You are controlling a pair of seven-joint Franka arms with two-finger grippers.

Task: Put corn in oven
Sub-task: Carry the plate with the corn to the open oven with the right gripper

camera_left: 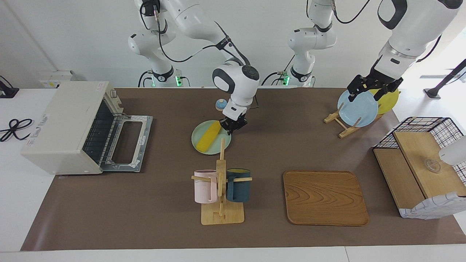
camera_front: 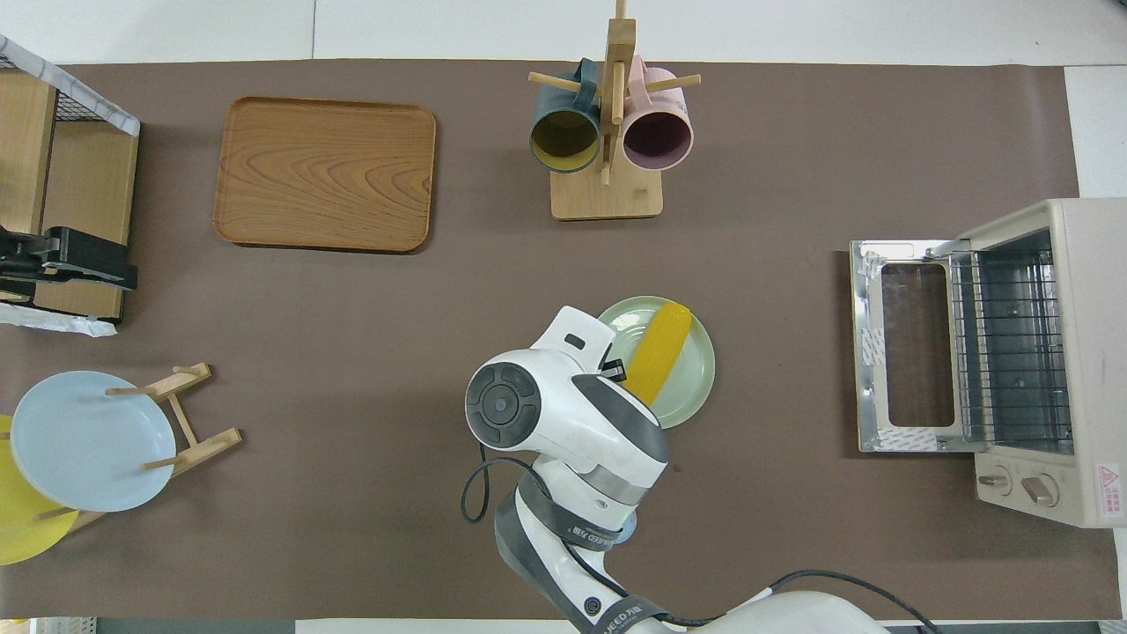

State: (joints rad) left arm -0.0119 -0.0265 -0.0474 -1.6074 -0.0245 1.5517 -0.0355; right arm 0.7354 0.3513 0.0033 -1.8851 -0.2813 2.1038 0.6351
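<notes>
Lying slantwise on a pale green plate [camera_left: 204, 145] mid-bench, the corn [camera_left: 208, 136] has its robot-side end beside the right gripper [camera_left: 230, 127], fingers closed on the plate's rim. Toward the right arm's end stands the oven [camera_left: 65, 125], door down. Over the blue plate [camera_left: 358, 109] hangs the left gripper [camera_left: 370, 89], fingers spread wide, holding nothing.
</notes>
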